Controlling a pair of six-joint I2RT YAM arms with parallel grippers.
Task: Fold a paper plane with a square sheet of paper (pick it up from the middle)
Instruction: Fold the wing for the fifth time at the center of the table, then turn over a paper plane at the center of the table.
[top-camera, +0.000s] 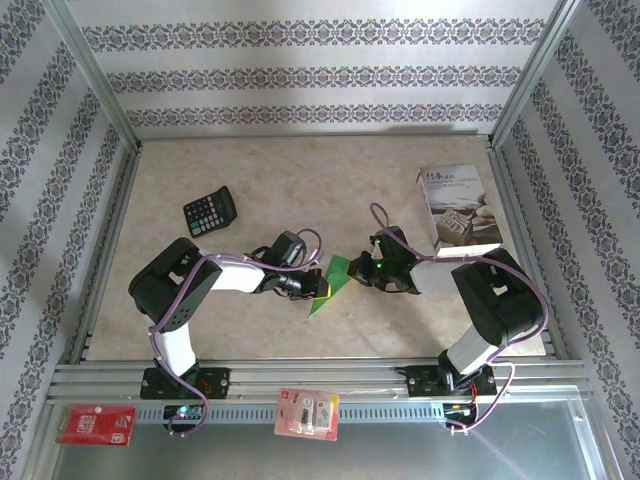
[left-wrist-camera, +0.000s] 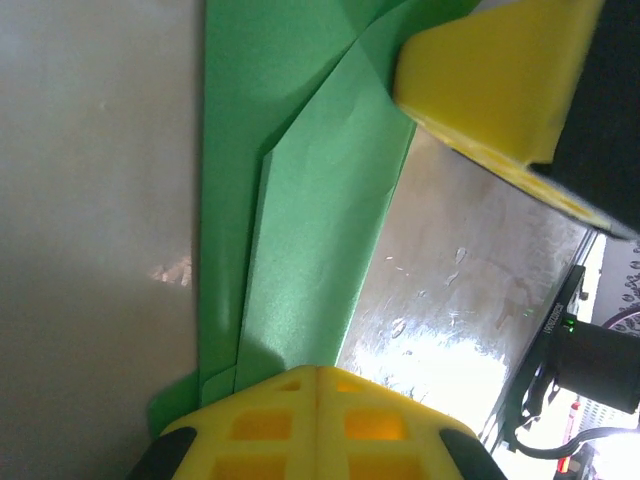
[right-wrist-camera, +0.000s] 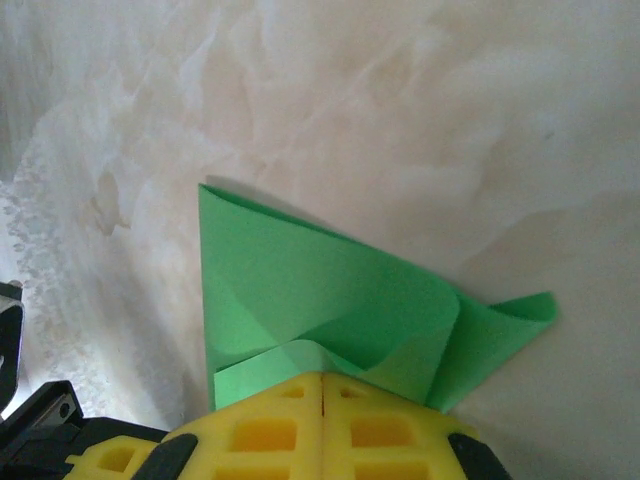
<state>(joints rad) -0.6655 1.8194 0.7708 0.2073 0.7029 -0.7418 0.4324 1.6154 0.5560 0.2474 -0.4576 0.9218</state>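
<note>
The square sheet of paper (top-camera: 336, 274) is bright green and folded into a narrow pointed shape with layered creases. It lies on the table between my two grippers. My left gripper (top-camera: 308, 290) is at its near end. In the left wrist view the yellow jaws (left-wrist-camera: 318, 372) are shut, with the folded paper (left-wrist-camera: 310, 220) running under their tips. My right gripper (top-camera: 362, 272) is at the paper's far right end. In the right wrist view its jaws (right-wrist-camera: 322, 378) are just starting to open beside a raised, curling flap of the paper (right-wrist-camera: 320, 290). One right finger (left-wrist-camera: 490, 80) shows in the left wrist view.
A black calculator (top-camera: 210, 212) lies at the back left. A white printed booklet (top-camera: 458, 207) stands at the back right. Two red packs (top-camera: 96, 424) (top-camera: 308, 413) rest on the front rail. Metal frame rails border the tabletop (top-camera: 300, 170).
</note>
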